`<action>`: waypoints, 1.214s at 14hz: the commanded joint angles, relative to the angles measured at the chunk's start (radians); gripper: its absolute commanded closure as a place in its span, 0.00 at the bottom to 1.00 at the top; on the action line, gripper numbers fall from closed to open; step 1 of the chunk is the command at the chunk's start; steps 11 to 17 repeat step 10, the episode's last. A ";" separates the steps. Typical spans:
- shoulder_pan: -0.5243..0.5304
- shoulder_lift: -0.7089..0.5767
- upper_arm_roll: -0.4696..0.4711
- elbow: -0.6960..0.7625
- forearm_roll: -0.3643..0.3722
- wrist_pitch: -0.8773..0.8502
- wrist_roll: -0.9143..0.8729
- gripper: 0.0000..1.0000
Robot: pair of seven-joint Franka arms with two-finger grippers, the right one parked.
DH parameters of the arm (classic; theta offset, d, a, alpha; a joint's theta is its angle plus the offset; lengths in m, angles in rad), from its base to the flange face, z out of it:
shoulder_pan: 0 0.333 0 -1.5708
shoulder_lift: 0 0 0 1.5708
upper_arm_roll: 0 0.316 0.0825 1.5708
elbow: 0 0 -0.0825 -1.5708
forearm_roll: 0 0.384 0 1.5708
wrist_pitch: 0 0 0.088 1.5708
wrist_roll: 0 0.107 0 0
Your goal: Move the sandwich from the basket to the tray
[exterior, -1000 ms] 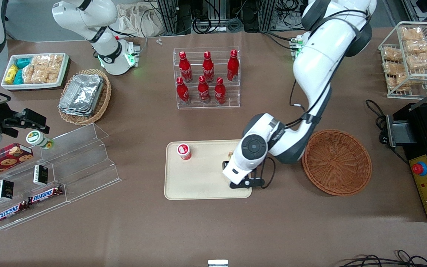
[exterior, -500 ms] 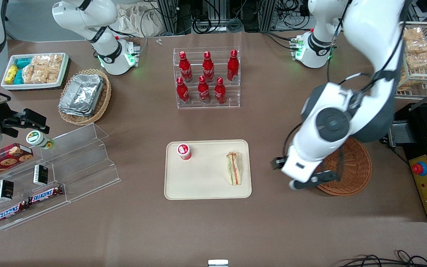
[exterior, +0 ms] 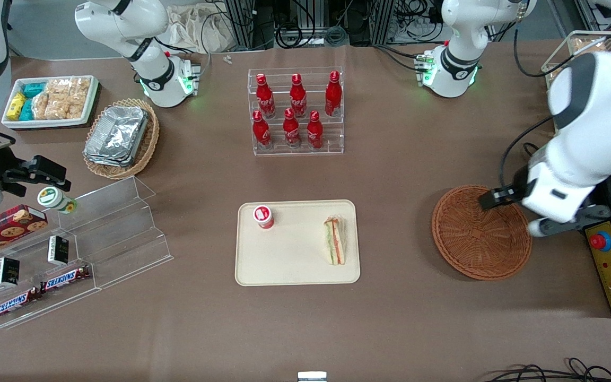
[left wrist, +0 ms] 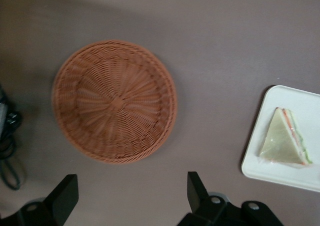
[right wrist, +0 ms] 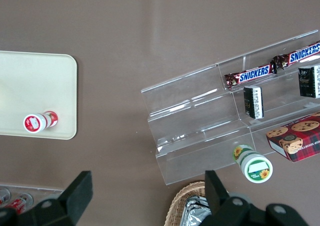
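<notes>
The wrapped triangular sandwich (exterior: 335, 241) (left wrist: 285, 141) lies flat on the beige tray (exterior: 284, 260) (left wrist: 300, 178), near the tray edge that faces the basket. Nothing lies in the reddish-brown wicker basket (exterior: 475, 244) (left wrist: 115, 100). My left gripper (exterior: 560, 223) (left wrist: 131, 193) hangs high over the basket's rim on the working arm's end. It is open, with only bare table showing between its black fingers (left wrist: 65, 196). It is well apart from the sandwich.
A small red-capped cup (exterior: 264, 216) (right wrist: 39, 121) stands on the tray. A black control box with a red button (exterior: 610, 260) sits just past the basket, under the arm. A cola bottle rack (exterior: 296, 111) and a clear stepped shelf (exterior: 98, 239) stand farther off.
The gripper was low over the tray a second ago. It has let go of the sandwich there, risen, and swung over to the basket.
</notes>
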 commanded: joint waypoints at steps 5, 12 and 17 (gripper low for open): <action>0.126 -0.185 -0.008 -0.163 -0.073 -0.014 0.239 0.04; 0.154 -0.075 -0.011 0.018 -0.055 -0.069 0.344 0.01; 0.154 -0.075 -0.011 0.018 -0.055 -0.069 0.344 0.01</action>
